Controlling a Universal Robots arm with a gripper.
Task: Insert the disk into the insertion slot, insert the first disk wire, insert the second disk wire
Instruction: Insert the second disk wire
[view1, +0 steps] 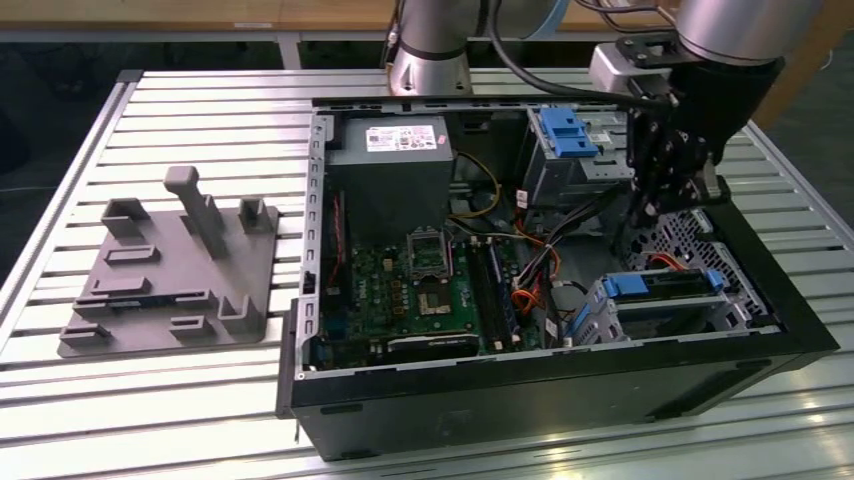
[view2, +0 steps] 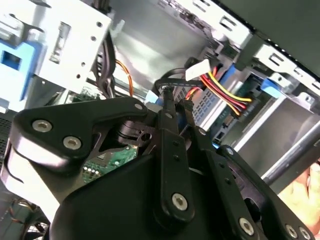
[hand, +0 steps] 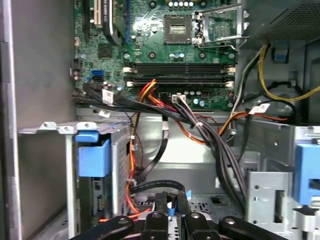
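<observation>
The black two-fingered gripper (view2: 176, 100), its fingers slightly apart, hangs just above the silver-grey, blue-framed disk (view1: 663, 288). The disk sits in the perforated grey sheet-metal slot (view1: 731, 318) at the exterior view's near right.

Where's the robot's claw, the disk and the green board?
gripper (view2: 176, 100): second wrist view, its front end.
disk (view1: 662, 290): exterior view, its visible end.
green board (view1: 390, 288): exterior view, bare green area.
</observation>
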